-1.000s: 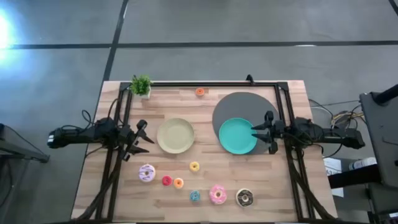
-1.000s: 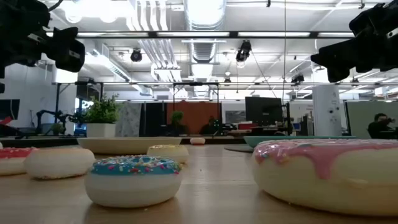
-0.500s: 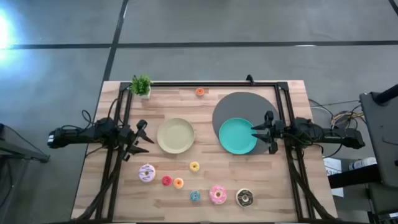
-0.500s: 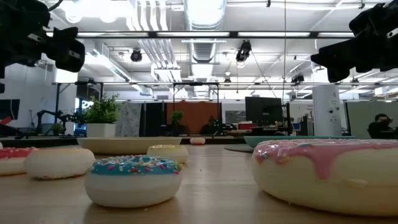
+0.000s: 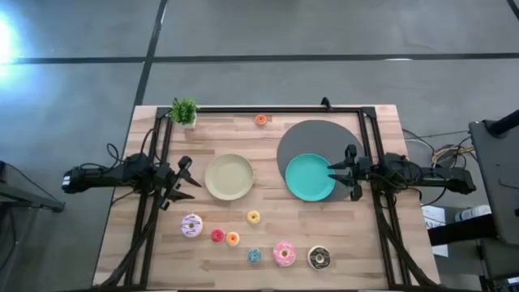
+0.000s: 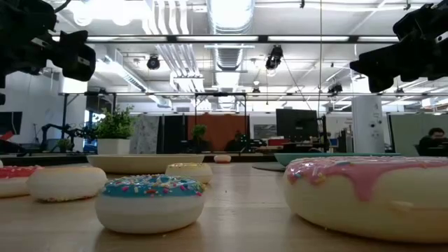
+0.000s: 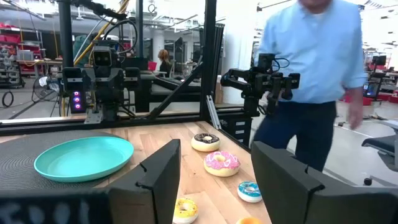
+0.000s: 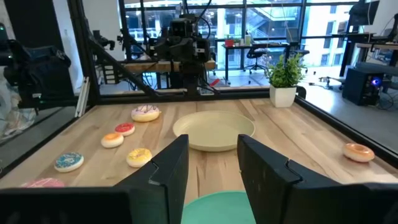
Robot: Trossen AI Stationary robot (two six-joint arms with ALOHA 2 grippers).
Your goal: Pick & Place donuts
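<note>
We see the donuts strung along the near edge of the table: white-lilac donut point(image 5: 191, 225), red mini point(image 5: 216, 235), orange mini point(image 5: 233, 238), yellow mini point(image 5: 253, 216), blue mini point(image 5: 254, 255), pink donut point(image 5: 284, 253), chocolate donut point(image 5: 319, 258). One more orange mini donut point(image 5: 260, 119) sits apart at the far edge.

None is held. Our left gripper point(image 5: 183, 183), fingers part open, hangs beside the cream plate point(image 5: 229, 177), with the white-lilac donut nearest it, toward the near edge. Our right gripper point(image 5: 345, 171), likewise part open, hangs over the teal plate's point(image 5: 309, 177) rim; the chocolate donut lies nearer this arm.

Both plates are empty.
</note>
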